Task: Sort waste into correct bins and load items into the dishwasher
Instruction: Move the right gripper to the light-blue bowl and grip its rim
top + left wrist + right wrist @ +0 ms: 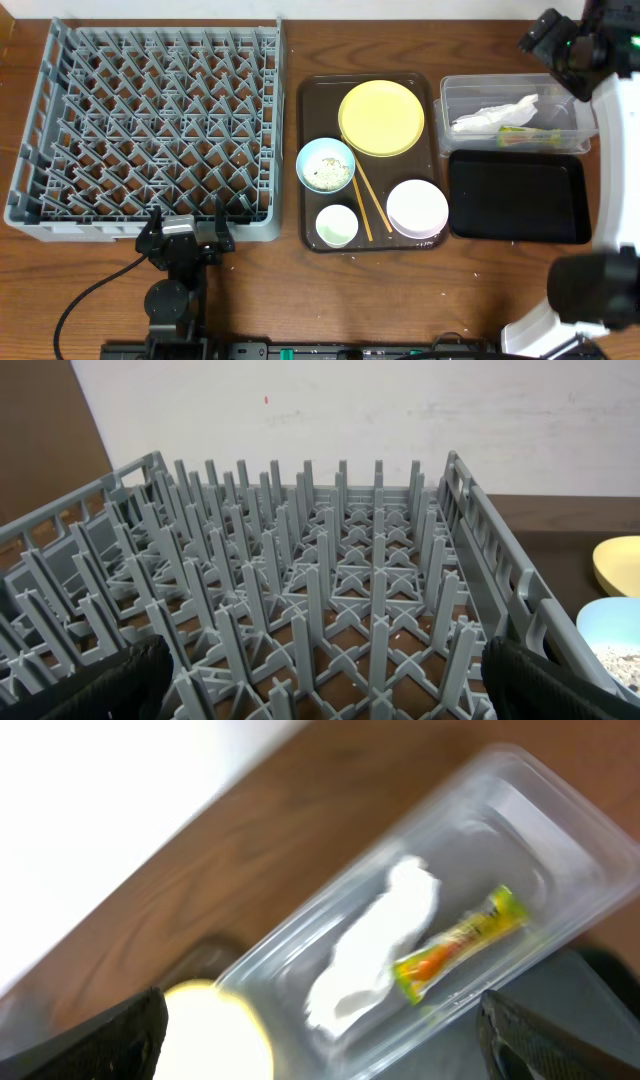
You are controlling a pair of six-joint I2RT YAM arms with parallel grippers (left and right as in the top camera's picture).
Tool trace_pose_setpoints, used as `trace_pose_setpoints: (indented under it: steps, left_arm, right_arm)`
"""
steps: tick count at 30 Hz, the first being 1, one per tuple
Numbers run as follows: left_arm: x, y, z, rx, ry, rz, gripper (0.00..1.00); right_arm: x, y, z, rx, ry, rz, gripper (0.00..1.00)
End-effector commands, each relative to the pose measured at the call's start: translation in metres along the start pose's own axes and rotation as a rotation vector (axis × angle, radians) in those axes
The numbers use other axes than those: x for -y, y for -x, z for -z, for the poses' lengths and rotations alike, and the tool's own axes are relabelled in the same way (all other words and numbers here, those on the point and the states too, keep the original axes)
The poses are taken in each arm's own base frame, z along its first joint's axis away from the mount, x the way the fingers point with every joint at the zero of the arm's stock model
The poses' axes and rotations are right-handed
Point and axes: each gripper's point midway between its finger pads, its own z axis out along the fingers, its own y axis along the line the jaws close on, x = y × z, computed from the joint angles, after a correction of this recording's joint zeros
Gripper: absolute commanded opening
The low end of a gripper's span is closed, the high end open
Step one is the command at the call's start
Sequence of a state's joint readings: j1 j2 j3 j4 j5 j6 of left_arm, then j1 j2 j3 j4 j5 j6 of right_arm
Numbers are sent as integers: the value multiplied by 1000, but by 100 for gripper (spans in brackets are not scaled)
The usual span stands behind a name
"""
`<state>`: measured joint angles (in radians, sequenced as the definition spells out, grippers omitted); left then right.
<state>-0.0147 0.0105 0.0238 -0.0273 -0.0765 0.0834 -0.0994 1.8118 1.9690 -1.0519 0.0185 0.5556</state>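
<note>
dish rack (145,125) is sitting grey and square on the left of the table (400,300), pegs standing upright. dark brown serving tray (315,110) is lying just to its right. black tray (515,195) is resting at far right, clear tub (470,95) sitting just behind it. left gripper (187,222) is hovering at the rack's near edge, fingers spread wide. right gripper (322,1010) is hanging over the tub, fingers likewise spread apart, gripping nothing. yellow plate (381,118), white bowl (417,207), light blue bowl (302,160), small cup (337,225) and chopsticks (361,205) are all sitting on the brown tray. napkin (495,115) and snack wrapper (528,135) are lying in the tub; rice scraps (327,173) are sitting in the blue bowl.
</note>
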Motion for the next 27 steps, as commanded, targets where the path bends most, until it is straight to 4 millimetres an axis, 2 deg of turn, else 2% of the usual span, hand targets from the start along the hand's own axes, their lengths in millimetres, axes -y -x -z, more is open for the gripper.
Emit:
trace_pose_setpoints:
  steps: [1, 4, 9, 12, 15, 27]
  left_arm:
    - [-2, -18, -1, -54, 9, -17, 99]
    - [-2, -18, -1, -54, 9, -17, 99]
    - [-2, -18, -1, -54, 9, -17, 99]
    - [-2, -18, -1, -54, 9, -17, 99]
    - [-2, -18, -1, -54, 9, -17, 99]
    - [-2, -18, -1, -54, 9, -17, 99]
  right_arm:
    - [-53, -36, 33, -75, 210, 324, 94]
    - [-67, -76, 39, -174, 218, 423, 88]
    - [-87, -145, 33, -352, 217, 569, 84]
    - [-99, -171, 27, -401, 220, 628, 84]
    - [-111, -189, 20, -428, 230, 664, 83]
    - [-146, -241, -20, -493, 243, 706, 80]
